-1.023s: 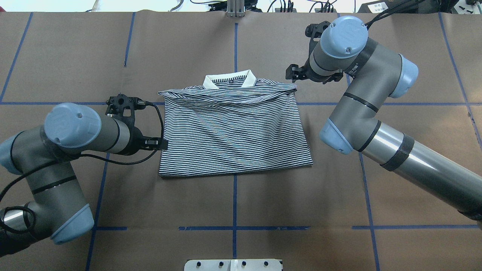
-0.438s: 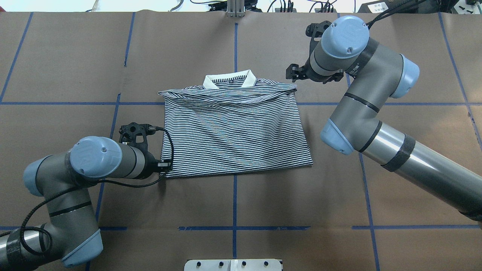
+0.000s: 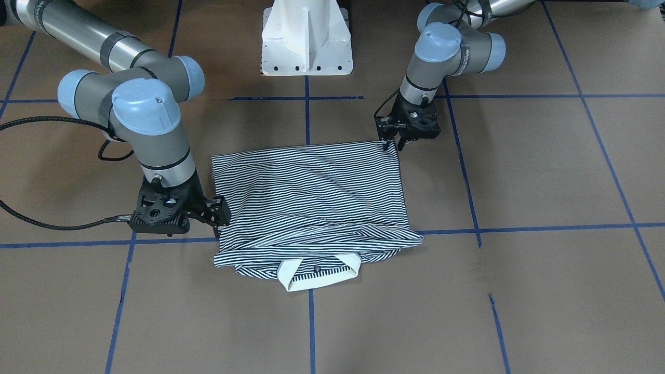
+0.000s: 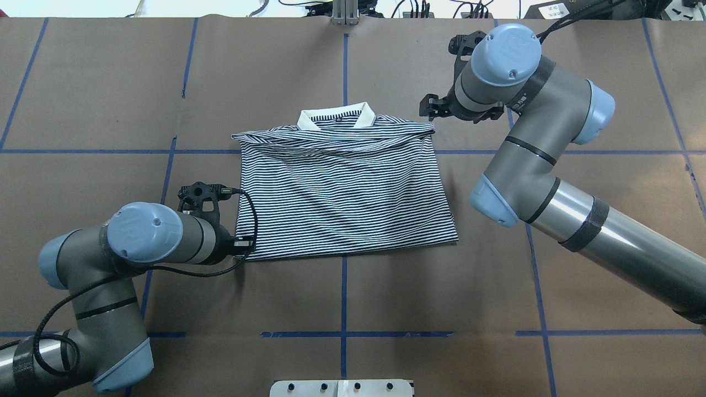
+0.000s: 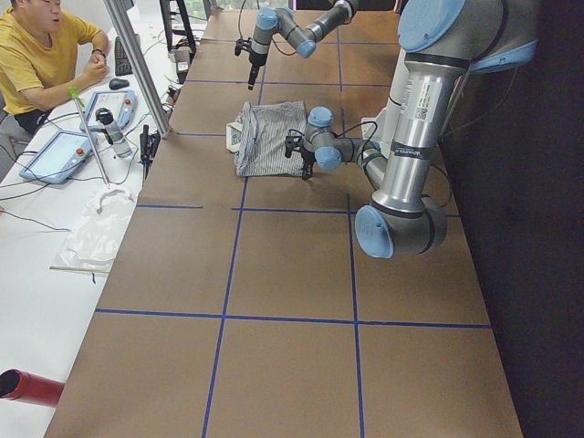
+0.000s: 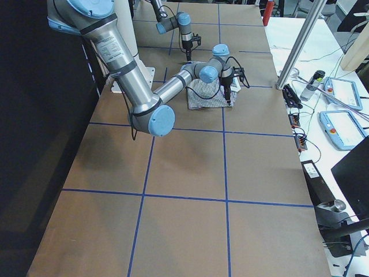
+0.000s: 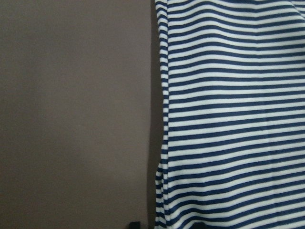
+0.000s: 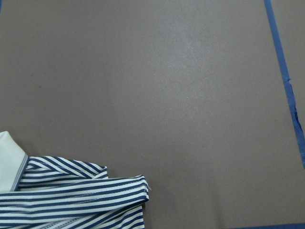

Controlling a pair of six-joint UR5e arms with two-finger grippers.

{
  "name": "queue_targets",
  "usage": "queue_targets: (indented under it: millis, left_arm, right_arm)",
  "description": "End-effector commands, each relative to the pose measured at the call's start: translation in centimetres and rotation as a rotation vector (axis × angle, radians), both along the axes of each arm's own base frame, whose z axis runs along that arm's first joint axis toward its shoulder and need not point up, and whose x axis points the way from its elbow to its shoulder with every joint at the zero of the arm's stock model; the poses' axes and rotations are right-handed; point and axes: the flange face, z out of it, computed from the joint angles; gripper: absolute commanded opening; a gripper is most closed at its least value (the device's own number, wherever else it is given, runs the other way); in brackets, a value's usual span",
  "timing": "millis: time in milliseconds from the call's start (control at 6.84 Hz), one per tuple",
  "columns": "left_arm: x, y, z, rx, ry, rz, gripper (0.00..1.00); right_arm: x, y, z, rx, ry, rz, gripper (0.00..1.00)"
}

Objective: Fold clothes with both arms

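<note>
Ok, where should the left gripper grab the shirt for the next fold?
The near hem corner of the polo shirt, right by the left gripper. Come in low from the robot's left: that edge lies flat and straight on the table, so a sideways pinch should catch all layers.

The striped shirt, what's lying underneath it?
The striped shirt lies flat on the brown table; a blue tape line runs under it. Whatever its folded layers cover, sleeves included, cannot be seen.

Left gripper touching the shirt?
Cannot tell. The overhead view puts the left gripper at a near corner of the shirt, and so does the front view. Its fingertips are down at the shirt's edge, but contact itself cannot be made out.
</note>
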Motion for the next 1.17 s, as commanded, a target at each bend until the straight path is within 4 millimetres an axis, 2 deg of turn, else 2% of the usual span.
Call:
queue_targets:
  millis: [0,292,438,585,731,1023]
  left_arm:
    - [-0.1,0.1,-0.3,0.003,0.004,0.001,0.0]
    - [-0.7,0.3,-0.8,0.015,0.011,0.008,0.0]
    - [-1.7,-0.1,-1.3,0.045,0.013,0.017,0.0]
    - [-2.7,-0.7,-0.3,0.101,-0.018,0.038,0.0]
    - [-5.0,-4.0,0.3,0.167,-0.052,0.025,0.0]
    - [-8.1,-11.8,4.5,0.229,-0.172,-0.001,0.0]
  right_arm:
    - [0.0,0.0,0.1,-0.002,0.002,0.002,1.0]
    - [0.3,0.3,-0.2,0.003,-0.008,0.005,1.0]
    - [0.4,0.7,-0.2,0.006,-0.011,0.002,1.0]
    - [0.5,1.0,-0.1,0.006,-0.011,0.0,1.0]
    - [0.6,1.0,0.2,0.004,-0.008,0.002,1.0]
    - [0.3,1.2,0.2,-0.013,-0.016,0.016,1.0]
